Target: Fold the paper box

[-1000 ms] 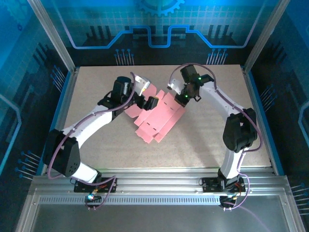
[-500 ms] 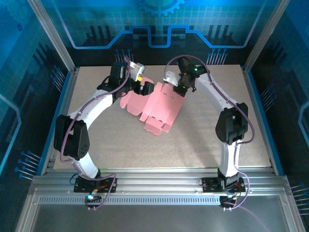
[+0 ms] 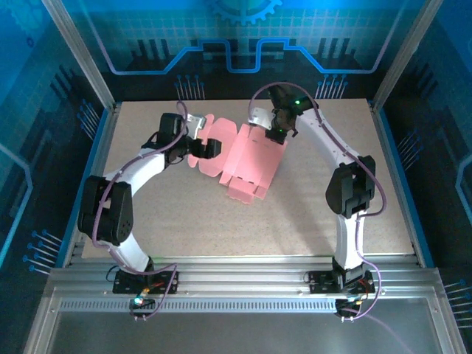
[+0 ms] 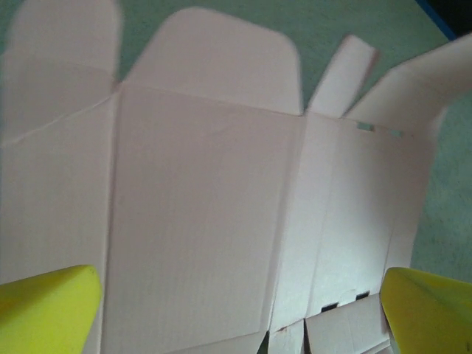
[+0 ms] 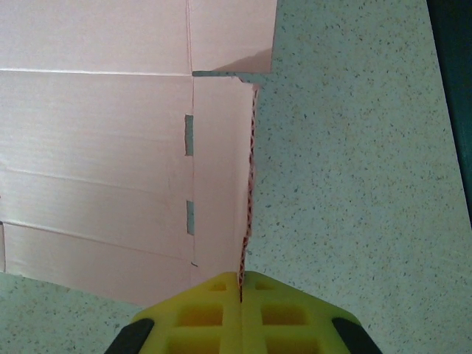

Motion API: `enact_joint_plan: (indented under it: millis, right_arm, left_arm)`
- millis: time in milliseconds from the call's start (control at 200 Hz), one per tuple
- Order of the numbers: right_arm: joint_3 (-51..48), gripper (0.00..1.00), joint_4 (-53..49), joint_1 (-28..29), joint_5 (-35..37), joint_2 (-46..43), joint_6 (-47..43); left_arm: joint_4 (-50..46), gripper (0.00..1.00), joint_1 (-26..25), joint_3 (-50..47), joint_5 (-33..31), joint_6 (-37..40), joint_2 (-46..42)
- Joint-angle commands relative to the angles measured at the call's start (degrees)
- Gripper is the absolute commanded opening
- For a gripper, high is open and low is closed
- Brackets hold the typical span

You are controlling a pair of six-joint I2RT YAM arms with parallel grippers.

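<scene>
Dragged farther back, the paper box (image 3: 247, 158) sits pinched in the right jaws; left jaws gape wide over it.

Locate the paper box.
Top view: the paper box lies unfolded at far centre, left gripper over its left flaps, right gripper pinching its right edge.
</scene>
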Motion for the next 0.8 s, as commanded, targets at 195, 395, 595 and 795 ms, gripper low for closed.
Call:
enact_joint_plan:
  millis: [195,395,595,795]
  right_arm:
    - [-2.15,0.00,1.29,1.43,-4.86,-3.68,-7.25]
    - [-2.58,0.00,2.08,1.52,-8.83,-5.20,-8.33]
    - [-2.79,0.00,2.74,1.71,-11.40,-5.98,-8.68]
    - [-3.48,0.00,2.82,2.11,-13.64,-6.77,-7.97]
  left_arm:
    - [-13.14,0.99,-0.84,15.72,10.68,30.92,2.78]
    - [-42.71,0.99,-0.96,41.33,21.81,49.31,15.18]
    - [-73.10,0.99,-3.97,72.97,23.98,63.85,32.19]
    - [-70.10,0.95,-6.98,72.60,26.10,66.08,33.90]
